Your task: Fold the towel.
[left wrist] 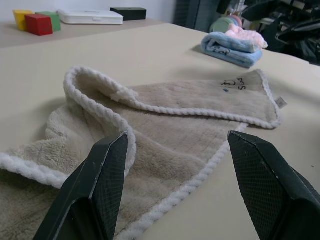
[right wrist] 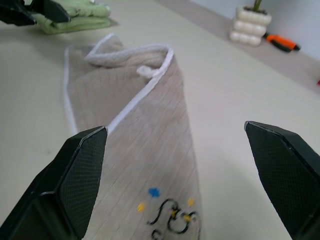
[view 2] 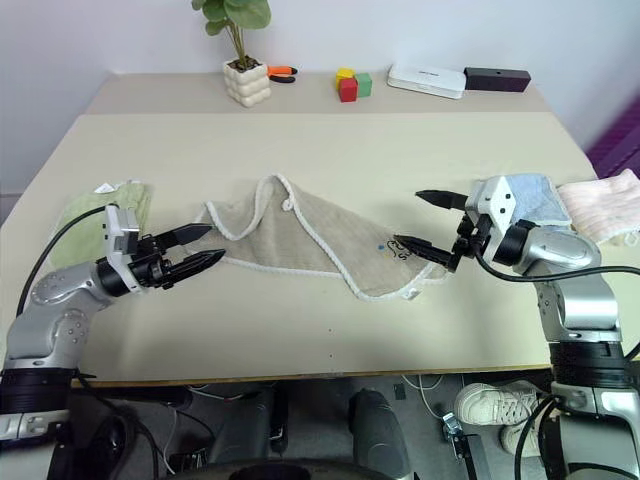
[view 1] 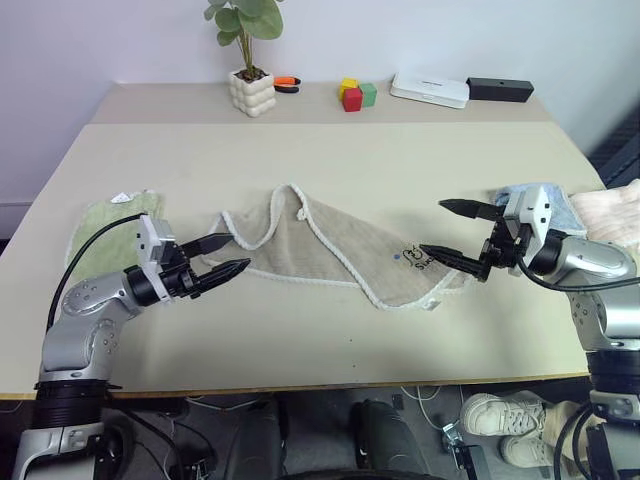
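The towel (view 1: 330, 255) lies mid-frame, rumpled, its long axis running left to right between my hands — left gripper (view 1: 222, 256) and right gripper (view 1: 450, 232) both open and empty, one at each end.

Lab, test table (view 1: 300, 330) (cables (view 1: 420, 392) underneath)

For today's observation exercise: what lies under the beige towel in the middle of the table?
The beige towel lies rumpled directly on the tan table, with one edge folded over onto itself. Whatever might sit beneath the cloth is covered; no bulge suggests anything there.
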Controlling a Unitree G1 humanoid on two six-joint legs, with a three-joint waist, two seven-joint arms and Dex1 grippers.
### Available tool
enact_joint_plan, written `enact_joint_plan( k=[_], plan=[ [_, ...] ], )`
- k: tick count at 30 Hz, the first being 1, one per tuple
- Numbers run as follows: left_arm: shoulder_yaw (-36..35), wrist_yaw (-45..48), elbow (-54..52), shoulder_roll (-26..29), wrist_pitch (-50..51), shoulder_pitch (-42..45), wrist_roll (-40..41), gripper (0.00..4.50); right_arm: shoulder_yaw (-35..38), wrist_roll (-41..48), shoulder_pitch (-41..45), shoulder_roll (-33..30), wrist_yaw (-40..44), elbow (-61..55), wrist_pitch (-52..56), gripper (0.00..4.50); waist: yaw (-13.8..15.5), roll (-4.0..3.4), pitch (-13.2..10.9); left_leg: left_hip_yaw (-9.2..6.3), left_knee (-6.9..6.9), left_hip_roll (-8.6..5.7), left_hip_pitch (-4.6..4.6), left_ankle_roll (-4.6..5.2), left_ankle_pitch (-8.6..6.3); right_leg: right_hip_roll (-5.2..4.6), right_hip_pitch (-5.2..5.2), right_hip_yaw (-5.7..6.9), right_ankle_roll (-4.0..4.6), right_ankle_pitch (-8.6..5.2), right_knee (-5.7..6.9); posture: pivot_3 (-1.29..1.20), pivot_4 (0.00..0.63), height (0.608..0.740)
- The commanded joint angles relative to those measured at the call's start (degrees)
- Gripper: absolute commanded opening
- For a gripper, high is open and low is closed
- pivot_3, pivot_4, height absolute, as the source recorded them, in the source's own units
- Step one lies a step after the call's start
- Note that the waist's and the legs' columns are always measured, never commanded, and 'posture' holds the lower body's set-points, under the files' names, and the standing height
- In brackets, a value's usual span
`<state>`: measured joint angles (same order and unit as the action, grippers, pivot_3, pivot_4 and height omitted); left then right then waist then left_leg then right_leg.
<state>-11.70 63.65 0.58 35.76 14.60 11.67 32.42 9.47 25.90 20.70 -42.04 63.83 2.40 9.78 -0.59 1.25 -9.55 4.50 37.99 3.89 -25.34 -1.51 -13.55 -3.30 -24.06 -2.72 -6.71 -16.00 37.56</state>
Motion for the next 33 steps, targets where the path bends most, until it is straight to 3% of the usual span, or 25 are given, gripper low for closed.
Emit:
enact_joint_plan(
  k=[1,11,21,24,33],
  plan=[
    [-1.45,1.03,-1.67,1.71,-1.27,-0.41,0.13,3.24,0.03,0.54,0.57,0.78,-1.29,-2.70,0.31,4.50,0.03,0.00,0.00,0.00,0.00,0.00,0.00,0.00,0.00,0.00,0.00,0.00,0.00,0.00,0.00,0.00,0.150,0.735],
    [1.25,7.62,1.96,3.68,-0.73,5.61,0.59,3.24,0.01,0.08,-2.58,2.77,-5.74,-7.31,-0.15,4.50,0.09,-0.01,0.00,0.01,0.01,-0.01,0.00,0.00,0.00,0.00,0.00,0.00,0.00,0.00,0.00,0.00,0.150,0.735],
    [2.23,11.76,16.07,6.14,-11.62,15.04,-7.09,3.24,-4.73,-3.24,-0.91,10.79,-13.31,-10.29,-1.87,4.50,-0.04,-0.02,0.00,0.01,0.00,0.00,-0.02,0.00,0.00,0.03,-0.02,0.00,0.00,0.00,0.00,0.00,0.150,0.735],
    [6.42,8.52,22.37,5.25,-16.53,18.82,-14.76,3.24,-4.65,-3.21,-0.97,12.55,-14.68,-10.98,-3.02,4.50,0.53,-0.02,0.00,0.00,0.01,-0.01,-0.02,0.00,0.00,0.02,0.00,0.03,0.00,0.00,0.00,0.00,0.150,0.735],
    [5.61,8.14,24.58,0.49,-11.52,18.56,-11.61,3.24,-10.67,-6.24,-1.88,19.70,-21.48,-17.09,-2.73,4.50,0.82,-0.02,0.00,0.02,0.04,0.00,-0.03,0.00,0.00,0.03,-0.02,0.00,0.00,0.00,0.02,0.00,0.150,0.735]
  ],
)
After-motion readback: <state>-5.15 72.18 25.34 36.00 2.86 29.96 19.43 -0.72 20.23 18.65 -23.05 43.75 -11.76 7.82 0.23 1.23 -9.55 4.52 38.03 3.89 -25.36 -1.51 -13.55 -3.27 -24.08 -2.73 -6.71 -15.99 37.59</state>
